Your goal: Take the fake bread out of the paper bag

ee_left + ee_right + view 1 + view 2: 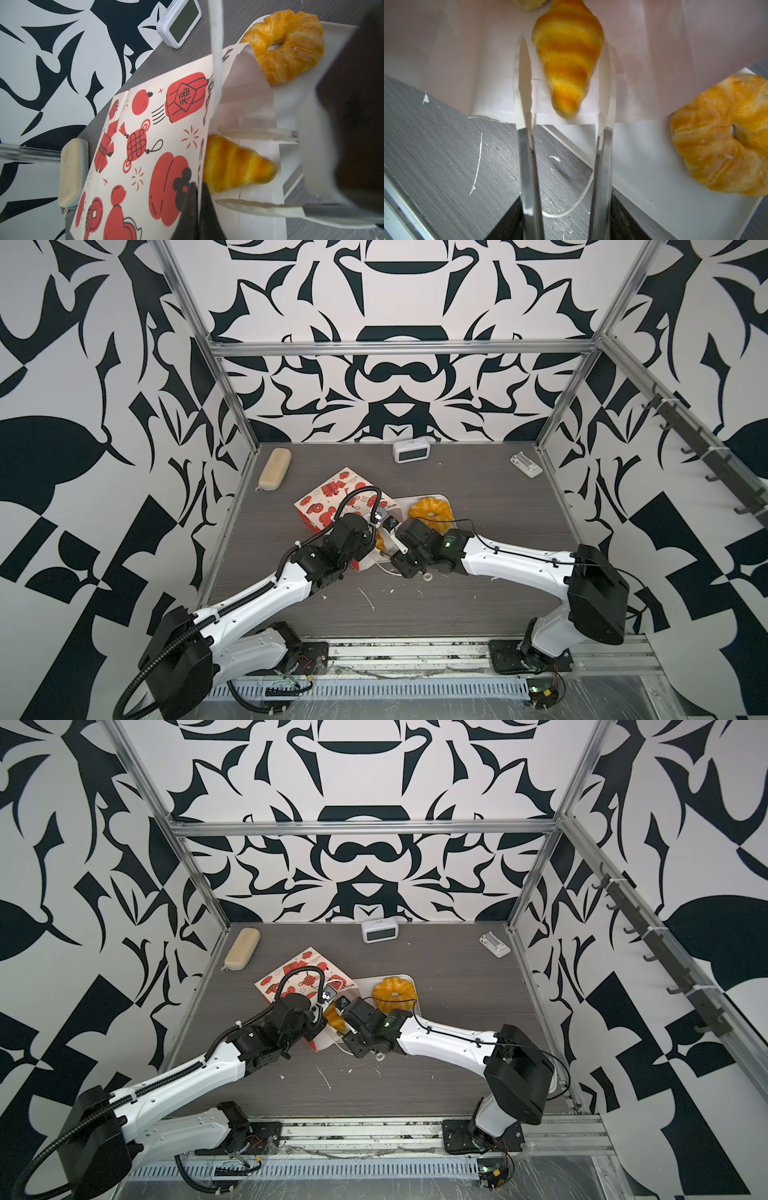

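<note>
My left gripper [197,187] was pinched tight on the upper lip of the paper bag [145,128], and that was the whole point of it: the bag lay on its side on the table with its mouth towards the white tray [654,166], and holding the top wall up made a tunnel to reach into. My right gripper [564,87] sat at that mouth with its fingers apart, one on each side of a striped croissant roll [566,41]. I judged they were straddling it, not clamped on it (a gap showed on one side at least). The roll lay on the bag's white inner floor with its pointed end poking out towards me. A paler piece [529,4] just showed deeper inside. The large ring [720,133] was already out, lying on the tray just beside the mouth, so the tray seemed to be where the bread goes.

As for writing, the bag carried red lanterns, knots and fruit. One lantern print had a diamond with a character in it, which I couldn't read from this angle. The white digital clock [180,20] at the back had tiny lettering, too small to make out. The tan zippered case [71,172] lay well apart, unmarked as far as I could see.
</note>
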Tool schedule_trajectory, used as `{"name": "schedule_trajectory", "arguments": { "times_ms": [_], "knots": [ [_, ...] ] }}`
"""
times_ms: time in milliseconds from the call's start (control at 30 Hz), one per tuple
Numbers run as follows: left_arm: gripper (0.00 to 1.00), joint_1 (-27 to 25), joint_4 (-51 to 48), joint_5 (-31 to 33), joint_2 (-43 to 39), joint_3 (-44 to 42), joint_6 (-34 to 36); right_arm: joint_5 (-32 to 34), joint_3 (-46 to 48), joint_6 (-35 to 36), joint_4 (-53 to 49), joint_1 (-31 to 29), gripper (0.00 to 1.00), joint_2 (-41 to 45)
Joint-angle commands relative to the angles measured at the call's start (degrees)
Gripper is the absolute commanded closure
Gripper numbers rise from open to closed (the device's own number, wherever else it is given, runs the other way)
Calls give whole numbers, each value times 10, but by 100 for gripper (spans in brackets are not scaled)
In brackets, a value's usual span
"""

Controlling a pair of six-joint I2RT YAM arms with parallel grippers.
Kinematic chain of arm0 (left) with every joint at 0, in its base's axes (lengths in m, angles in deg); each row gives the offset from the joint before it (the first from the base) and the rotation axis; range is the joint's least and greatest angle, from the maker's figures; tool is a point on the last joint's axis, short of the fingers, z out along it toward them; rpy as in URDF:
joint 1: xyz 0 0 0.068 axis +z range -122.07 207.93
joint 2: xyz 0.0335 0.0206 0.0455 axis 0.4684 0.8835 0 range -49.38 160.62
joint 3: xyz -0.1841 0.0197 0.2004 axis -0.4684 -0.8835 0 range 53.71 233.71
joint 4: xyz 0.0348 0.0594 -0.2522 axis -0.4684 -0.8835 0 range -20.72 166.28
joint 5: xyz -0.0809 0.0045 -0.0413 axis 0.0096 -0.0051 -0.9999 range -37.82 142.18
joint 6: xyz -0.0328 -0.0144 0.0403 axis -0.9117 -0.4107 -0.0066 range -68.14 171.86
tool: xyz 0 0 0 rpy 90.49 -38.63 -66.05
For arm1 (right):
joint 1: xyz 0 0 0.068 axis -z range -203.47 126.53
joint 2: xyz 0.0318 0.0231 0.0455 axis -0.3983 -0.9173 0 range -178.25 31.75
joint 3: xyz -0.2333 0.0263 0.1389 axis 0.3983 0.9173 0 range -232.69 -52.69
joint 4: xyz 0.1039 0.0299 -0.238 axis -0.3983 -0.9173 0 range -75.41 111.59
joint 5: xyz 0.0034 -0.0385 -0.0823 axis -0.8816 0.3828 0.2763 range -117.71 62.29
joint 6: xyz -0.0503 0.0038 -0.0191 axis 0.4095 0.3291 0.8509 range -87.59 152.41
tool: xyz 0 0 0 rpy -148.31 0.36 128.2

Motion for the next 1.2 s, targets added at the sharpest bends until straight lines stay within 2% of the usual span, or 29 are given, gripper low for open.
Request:
{"name": "schedule_trajectory", "arguments": {
  "times_ms": [0,233,367,667,967,1167],
  "knots": [
    [100,2,-4,-7,-9,5,-6,-11,-33,9,6,1,41,-10],
    [100,1,-3,-7,-5,5,-4,-21,-51,4,-18,6,44,-46],
    [100,2,-2,-6,-4,5,-3,-4,-60,-2,-32,7,46,-57],
    [100,1,0,-6,0,4,-1,11,-63,-11,-51,10,43,-32],
    [100,1,0,-7,-1,5,-1,-37,-102,-2,-113,22,44,-73],
    [100,1,0,-5,-5,3,-1,-43,-109,3,-122,22,50,-83]
  ]
}}
